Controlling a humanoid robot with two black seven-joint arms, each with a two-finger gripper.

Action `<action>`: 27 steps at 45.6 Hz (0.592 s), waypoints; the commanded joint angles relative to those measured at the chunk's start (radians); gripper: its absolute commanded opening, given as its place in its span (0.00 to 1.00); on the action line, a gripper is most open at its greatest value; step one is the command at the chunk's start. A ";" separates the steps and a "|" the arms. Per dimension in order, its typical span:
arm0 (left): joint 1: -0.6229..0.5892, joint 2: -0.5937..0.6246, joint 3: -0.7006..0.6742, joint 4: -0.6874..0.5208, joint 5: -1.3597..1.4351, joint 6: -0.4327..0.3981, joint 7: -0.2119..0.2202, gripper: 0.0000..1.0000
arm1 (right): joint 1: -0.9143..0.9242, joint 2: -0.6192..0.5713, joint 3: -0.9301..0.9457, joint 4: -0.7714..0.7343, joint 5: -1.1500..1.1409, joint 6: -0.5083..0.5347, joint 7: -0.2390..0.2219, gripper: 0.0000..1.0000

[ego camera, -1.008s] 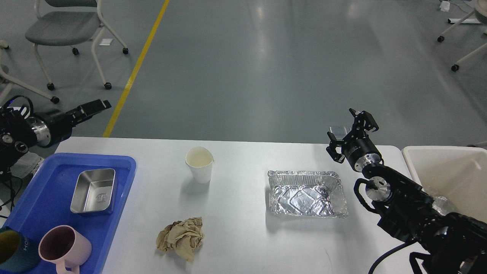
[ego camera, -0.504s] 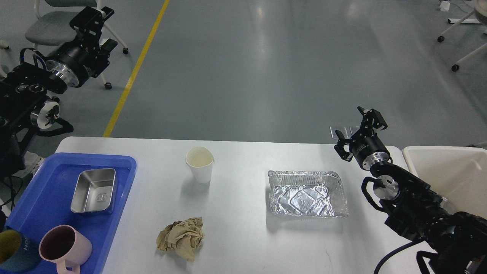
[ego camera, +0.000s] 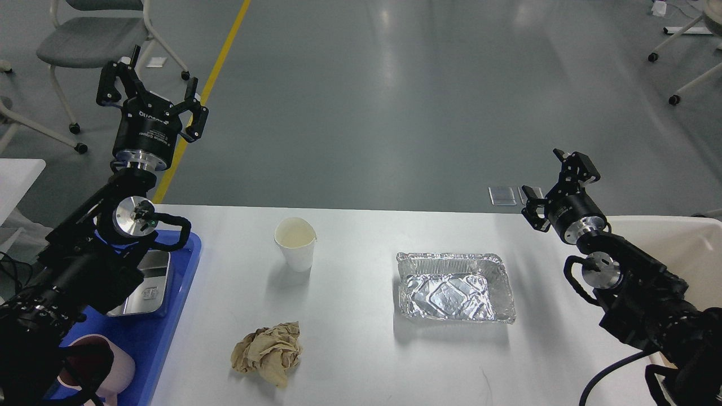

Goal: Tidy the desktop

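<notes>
Both my left end effector (ego camera: 149, 90) and right end effector (ego camera: 558, 183) hang released and empty above the desktop (ego camera: 350, 338). On this surface a paper cup (ego camera: 295, 243), foil tray (ego camera: 454, 286) and crumpled paper (ego camera: 268, 353) wait, so I judge tidying mostly undone.

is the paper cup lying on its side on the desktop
No, the paper cup stands upright with its open mouth up on the desktop, left of the foil tray.

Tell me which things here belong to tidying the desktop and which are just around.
For the job: desktop, paper cup, crumpled paper, foil tray, blue tray, bin.
Just around: chair, yellow floor line.
</notes>
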 commanded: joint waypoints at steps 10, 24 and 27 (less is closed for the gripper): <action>0.096 -0.065 -0.173 0.013 -0.118 -0.149 0.173 0.97 | 0.076 -0.182 -0.261 0.032 -0.116 0.191 0.033 1.00; 0.091 -0.057 -0.192 0.008 -0.164 -0.152 0.212 0.97 | 0.183 -0.490 -0.413 0.359 -0.332 0.368 0.172 1.00; 0.089 -0.057 -0.195 0.007 -0.164 -0.153 0.212 0.97 | 0.195 -0.549 -0.409 0.443 -0.434 0.365 0.186 1.00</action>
